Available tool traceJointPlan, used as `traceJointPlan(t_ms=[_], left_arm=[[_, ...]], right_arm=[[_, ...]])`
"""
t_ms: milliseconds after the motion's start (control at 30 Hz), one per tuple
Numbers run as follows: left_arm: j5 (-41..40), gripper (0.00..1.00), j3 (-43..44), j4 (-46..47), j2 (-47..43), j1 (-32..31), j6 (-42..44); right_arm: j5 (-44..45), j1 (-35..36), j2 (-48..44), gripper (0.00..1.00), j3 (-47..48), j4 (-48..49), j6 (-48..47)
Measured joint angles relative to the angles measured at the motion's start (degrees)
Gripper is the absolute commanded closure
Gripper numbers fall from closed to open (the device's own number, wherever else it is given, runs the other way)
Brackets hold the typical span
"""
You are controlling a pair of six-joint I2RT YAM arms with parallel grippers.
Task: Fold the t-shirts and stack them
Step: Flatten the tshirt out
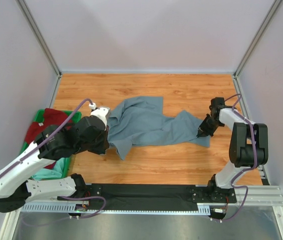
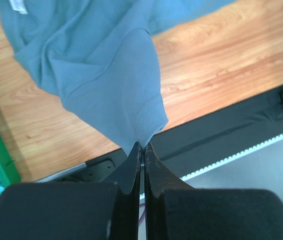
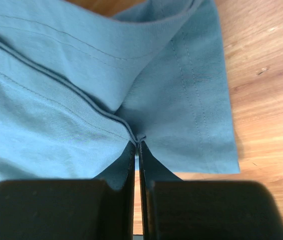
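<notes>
The wooden table carries the slate grey-blue t-shirt, lying crumpled across its middle. At the left, the green bin holds the dark red t-shirt and the mint-green t-shirt. The left gripper and the right gripper each pinch a stitched edge of the grey-blue cloth.

Cannot read the blurred white label on the grey-blue tee, cropped at the left wrist view's top edge. Cannot see most of the mint-green tee and part of the dark red tee under the left arm.
</notes>
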Motion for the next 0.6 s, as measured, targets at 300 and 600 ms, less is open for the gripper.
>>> traceJointPlan(t_ms=[300, 600], left_arm=[[-4.7, 1.0, 8.3, -2.4, 3.5, 7.5, 5.7], [-12.8, 1.0, 31.3, -3.0, 25.4, 23.3, 20.0]], right_arm=[[3.0, 0.2, -7.0, 1.0, 3.0, -4.7, -0.1], [11.2, 0.4, -11.7, 1.0, 22.5, -9.6, -0.4]])
